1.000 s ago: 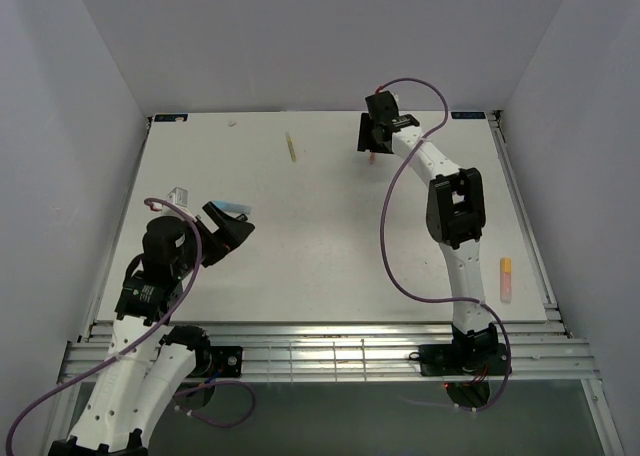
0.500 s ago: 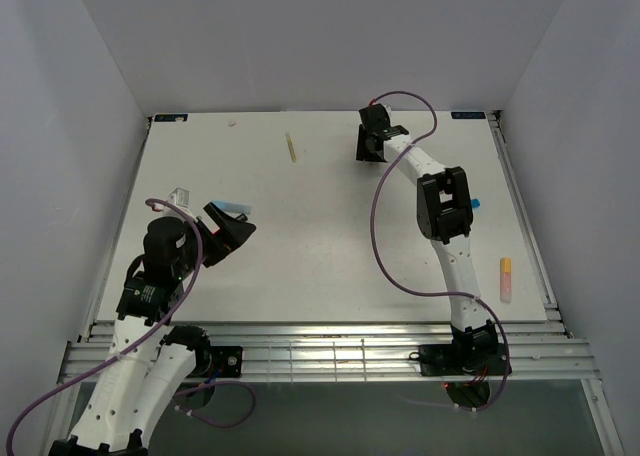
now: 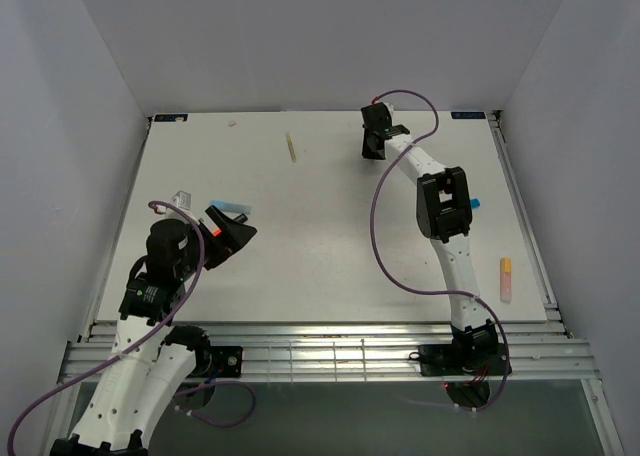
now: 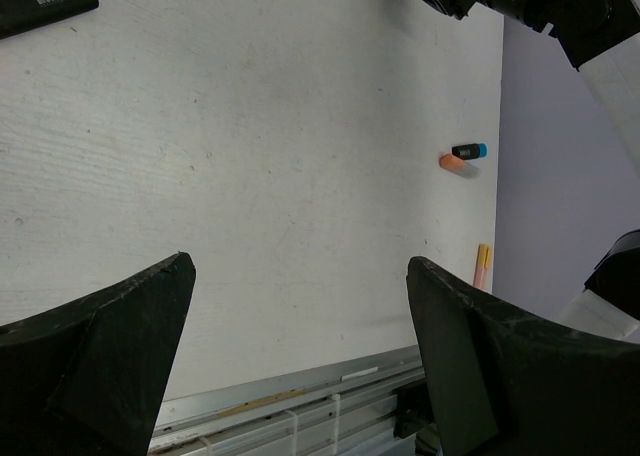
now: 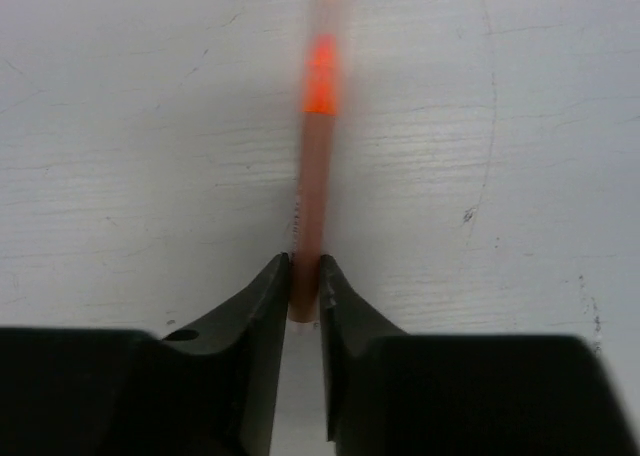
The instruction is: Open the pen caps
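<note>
My right gripper (image 5: 305, 266) is shut on the near end of a thin pinkish pen (image 5: 314, 176) that lies on the white table. The pen has a bright orange band and a pale far tip (image 5: 326, 1). From above, the right gripper (image 3: 375, 148) stands at the table's far middle and hides the pen. A stubby orange marker lies beside a short black piece with a blue end (image 4: 468, 152), which shows by the right arm's elbow (image 3: 476, 202). My left gripper (image 4: 300, 266) hovers open over the table at the near left (image 3: 232, 234).
A pink and yellow marker (image 3: 506, 276) lies near the right edge. A thin yellow stick pen (image 3: 291, 146) lies at the far middle, a blue piece (image 3: 228, 205) just beyond the left gripper. A tiny pale bit (image 3: 232, 123) sits near the back edge.
My right gripper came down a little toward the table and closed on the thin pen. The left arm has barely moved and stays open.
</note>
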### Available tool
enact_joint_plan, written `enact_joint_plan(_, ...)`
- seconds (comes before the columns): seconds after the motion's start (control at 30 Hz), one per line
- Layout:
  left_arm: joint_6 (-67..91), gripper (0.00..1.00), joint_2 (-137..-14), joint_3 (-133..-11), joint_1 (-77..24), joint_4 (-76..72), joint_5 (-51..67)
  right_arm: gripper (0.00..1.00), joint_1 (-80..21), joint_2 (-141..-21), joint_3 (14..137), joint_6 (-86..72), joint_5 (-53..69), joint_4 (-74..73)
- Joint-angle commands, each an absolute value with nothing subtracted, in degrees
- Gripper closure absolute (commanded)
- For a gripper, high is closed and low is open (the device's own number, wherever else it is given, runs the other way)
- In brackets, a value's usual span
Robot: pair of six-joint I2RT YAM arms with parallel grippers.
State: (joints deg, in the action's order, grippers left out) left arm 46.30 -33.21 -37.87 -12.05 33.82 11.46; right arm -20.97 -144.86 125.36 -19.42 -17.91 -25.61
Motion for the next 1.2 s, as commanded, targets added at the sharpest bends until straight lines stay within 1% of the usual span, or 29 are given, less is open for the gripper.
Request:
enact_joint_plan(0.0, 45.53, 0.02, -32.96, -37.18, -11.69, 32.61, 11.95, 0.86, -19.69, -147.83, 127.35, -20.65, -18.28, -26.72)
enact_joint_plan(0.03, 45.61, 0.02, -33.22, -37.18, -11.69, 32.35, 12.13, 0.92, -19.6, -147.83, 128.57, -20.22, -17.5, -26.89)
enact_joint_plan(0.13, 45.35, 0.02, -35.32, -37.61, -11.78, 32.34, 13.62, 0.92, -19.95, -146.08, 130.51, -18.37, -17.32, -26.9)
enact_joint_plan(0.2, 44.83, 0.02, -36.73, -38.41, -11.78, 32.34, 14.93, 0.92, -21.0, -140.93, 129.47, -16.79, -17.14, -26.72)
enact_joint_plan(0.23, 44.65, 0.02, -37.43, -38.76, -11.69, 31.91, 15.55, 0.92, -21.61, -138.1, 126.33, -16.7, -17.75, -27.07)
enact_joint_plan(0.3, 44.04, 0.06, -39.46, -39.46, -11.78, 30.94, 17.22, 0.92, -23.2, -131.26, 119.39, -17.05, -16.45, -26.02)
enact_joint_plan(0.33, 43.95, 0.07, -40.16, -39.72, -11.69, 29.63, 18.97, 0.92, -24.77, -123.83, 115.53, -17.57, -14.17, -25.84)
enact_joint_plan(0.37, 44.12, 0.08, -40.78, -39.81, -11.78, 28.84, 19.94, 0.92, -25.74, -120.1, 107.14, -18.27, -12.93, -25.84)
enact_joint_plan(0.4, 45.25, 0.09, -41.83, -39.64, -11.69, 27.96, 21.08, 0.92, -27.75, -112.23, 102.44, -19.5, -11.35, -25.4)
enact_joint_plan(0.43, 46.05, 0.09, -42.36, -39.2, -11.69, 25.25, 23.97, 0.92, -28.73, -107.8, 97.43, -20.38, -8.03, -24.97)
enact_joint_plan(0.47, 47.19, 0.09, -42.71, -38.68, -11.69, 23.66, 25.73, 0.92, -29.96, -103.49, 85.72, -21.09, -6.26, -23.57)
enact_joint_plan(0.5, 50.24, 0.09, -43.41, -38.15, -11.78, 22.08, 27.4, 0.92, -32.49, -94.57, 79.86, -21.7, -4.67, -19.64)
enact_joint_plan(0.57, 53.42, 0.11, -43.77, -35.34, -12.04, 15.75, 31.35, 0.92, -34.7, -85.74, 68.7, -24.95, 0.42, -15.76)
enact_joint_plan(0.6, 54.57, 0.11, -43.86, -34.64, -12.65, 14.17, 31.64, 0.92, -35.59, -81.43, 58.38, -25.83, 3.83, -13.12)
enact_joint_plan(0.63, 56.32, 0.13, -44.21, -33.67, -13.18, 12.06, 31.47, 0.92, -37.34, -73.9, 53.66, -28.02, 8.57, -8.05)
enact_joint_plan(0.7, 57.48, 0.14, -44.91, -33.31, -16.15, 10.73, 29.01, 0.92, -40.41, -65.09, 43.39, -29.44, 11.24, -4.41)
enact_joint_plan(0.73, 58.44, 0.17, -45.96, -33.22, -17.82, 9.42, 27.52, 0.92, -41.21, -62.69, 41.07, -30.57, 11.95, -3.18)
enact_joint_plan(0.8, 58.97, 0.19, -47.71, -33.48, -23.52, 7.57, 23.84, 0.92, -42.71, -57.34, 37.37, -31.46, 13.27, -2.38)
enact_joint_plan(0.9, 60.38, 0.22, -52.99, -34.1, -28.54, 5.19, 21.45, 0.92, -43.85, -52.05, 32.88, -32.96, 13.53, -1.58)
enact_joint_plan(1.03, 63.28, 0.25, -56.77, -31.73, -32.43, -2.08, 19.34, 0.92, -44.91, -49.4, 30.77, -34.1, 14.59, -1.49)
enact_joint_plan(1.17, 64.69, 0.27, -60.11, -31.2, -34.98, -5.8, 18.37, 0.92, -45.97, -49.13, 30.67, -34.8, 14.5, -0.97)
